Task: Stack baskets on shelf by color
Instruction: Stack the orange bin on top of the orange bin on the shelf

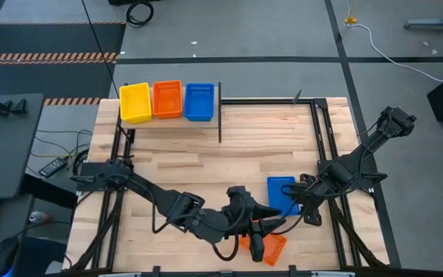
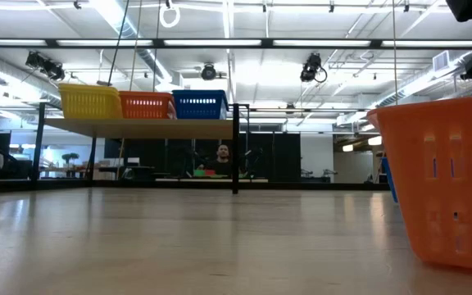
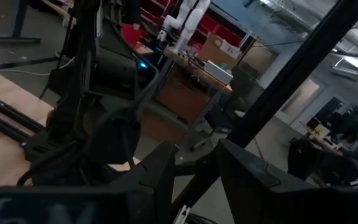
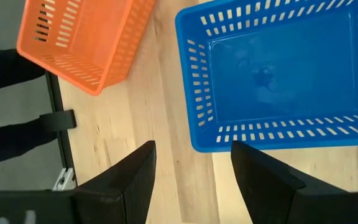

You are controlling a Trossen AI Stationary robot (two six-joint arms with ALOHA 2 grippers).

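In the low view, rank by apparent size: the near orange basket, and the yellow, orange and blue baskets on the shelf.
1. Near orange basket: largest by far, though it sits close to the camera.
2-4. Yellow basket, shelf orange basket, blue basket: look alike; no ranking.

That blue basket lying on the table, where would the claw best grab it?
Probably the blue basket is best pinched on its near short rim, coming straight down: it sits upright and open, and the right gripper hovers open just beside that thin wall.
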